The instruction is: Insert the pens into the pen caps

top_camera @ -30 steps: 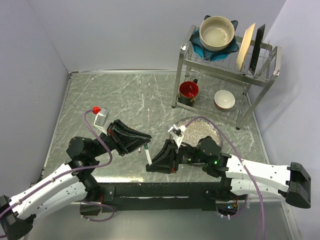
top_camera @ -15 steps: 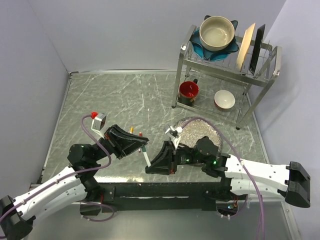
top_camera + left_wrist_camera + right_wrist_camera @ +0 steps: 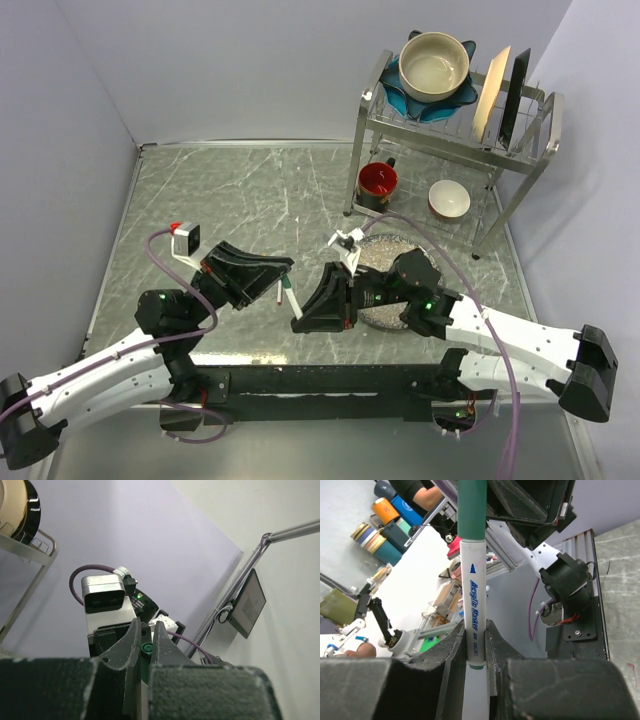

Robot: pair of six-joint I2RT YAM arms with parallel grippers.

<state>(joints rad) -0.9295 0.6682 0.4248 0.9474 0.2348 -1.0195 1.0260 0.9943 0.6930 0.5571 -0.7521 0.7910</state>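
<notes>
My right gripper (image 3: 297, 321) is shut on a white-barrelled pen (image 3: 292, 305) and holds it above the table, slanting up and away. In the right wrist view the pen (image 3: 473, 605) stands between the fingers (image 3: 455, 650), printed "Acrylic Marker". A dark green cap (image 3: 472, 510) sits over its upper end. My left gripper (image 3: 282, 274) meets the pen's top and is shut on that green cap (image 3: 285, 285). In the left wrist view the cap's round end (image 3: 146, 649) shows between the fingers (image 3: 131, 640). Another pen is partly in view on the table.
A speckled plate (image 3: 385, 252) lies under the right arm. A metal dish rack (image 3: 455, 150) stands at the back right with a bowl (image 3: 434, 62), plates (image 3: 505, 95), a red mug (image 3: 378, 182) and a small bowl (image 3: 449, 199).
Both grippers have risen slightly with the pen and cap between them. The left wrist has turned a little. Two small coloured items seen earlier are covered by the left gripper.
</notes>
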